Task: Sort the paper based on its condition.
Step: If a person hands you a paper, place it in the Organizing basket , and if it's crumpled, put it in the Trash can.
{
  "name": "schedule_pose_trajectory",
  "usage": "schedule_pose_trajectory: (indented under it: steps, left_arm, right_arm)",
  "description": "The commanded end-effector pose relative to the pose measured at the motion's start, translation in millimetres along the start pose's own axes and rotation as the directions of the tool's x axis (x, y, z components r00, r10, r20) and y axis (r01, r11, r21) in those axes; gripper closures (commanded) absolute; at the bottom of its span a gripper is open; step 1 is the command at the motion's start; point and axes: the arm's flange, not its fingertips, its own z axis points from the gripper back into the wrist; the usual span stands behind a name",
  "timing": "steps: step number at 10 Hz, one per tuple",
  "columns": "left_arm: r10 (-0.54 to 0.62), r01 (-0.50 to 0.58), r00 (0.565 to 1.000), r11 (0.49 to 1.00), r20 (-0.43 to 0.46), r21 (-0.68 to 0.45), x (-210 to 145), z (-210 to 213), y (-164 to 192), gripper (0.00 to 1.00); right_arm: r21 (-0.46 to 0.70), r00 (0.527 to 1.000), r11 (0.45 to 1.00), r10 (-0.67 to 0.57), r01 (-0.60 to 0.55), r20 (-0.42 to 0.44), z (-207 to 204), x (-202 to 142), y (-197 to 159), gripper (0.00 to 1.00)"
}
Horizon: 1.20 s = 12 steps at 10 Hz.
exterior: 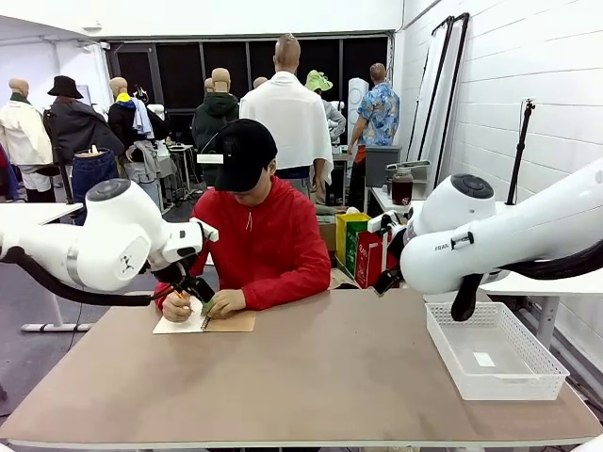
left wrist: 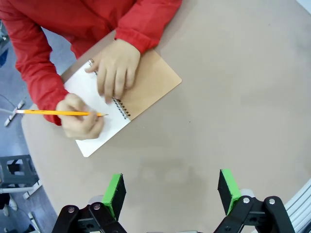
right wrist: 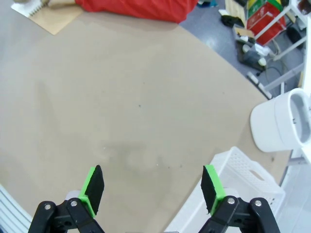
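Observation:
The paper is in view, bound in a notebook. A person in a red top writes with a yellow pencil point(left wrist: 58, 112) on the white page point(left wrist: 92, 131) of a spiral notebook point(left wrist: 151, 82) with a brown cover. It lies at the table's far left point(exterior: 231, 323). The person's other hand point(left wrist: 115, 68) rests on the binding. My left gripper point(left wrist: 171, 191) hangs open over bare table just in front of the notebook, close to those hands point(exterior: 200, 297). My right gripper point(right wrist: 153, 188) is open above the table's right half, with nothing between its green pads.
A white mesh basket point(exterior: 528, 377) stands at the table's right edge, also at the lower right of the right wrist view point(right wrist: 238, 177). The right arm point(exterior: 471, 245) hovers above it. Bags and boxes point(exterior: 363, 250) sit on the floor behind the table.

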Motion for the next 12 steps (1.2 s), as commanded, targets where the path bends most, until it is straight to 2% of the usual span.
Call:
schedule_pose_trajectory:
  steps: [1, 5, 12]
  left_arm:
    - [-0.018, 0.018, 1.000, 0.999, 0.000, 0.033, 6.0, 26.4, -0.8, 0.00]
    - [-0.055, 0.049, 0.996, 0.995, 0.072, 0.088, 17.1, 69.5, -2.0, 0.00]
    - [-0.055, 0.046, 0.992, 0.995, 0.110, 0.089, 20.4, 81.7, -6.4, 0.00]
  right_arm:
    - [0.033, 0.999, 0.999, 0.024, -0.025, 0.025, 26.1, 4.0, -2.7, 0.00]
    - [0.006, 0.992, 0.999, 0.050, -0.051, 0.119, 73.0, 20.0, -6.1, 0.00]
    - [0.030, 0.985, 0.998, 0.056, -0.062, 0.166, 80.4, 25.0, -4.8, 0.00]
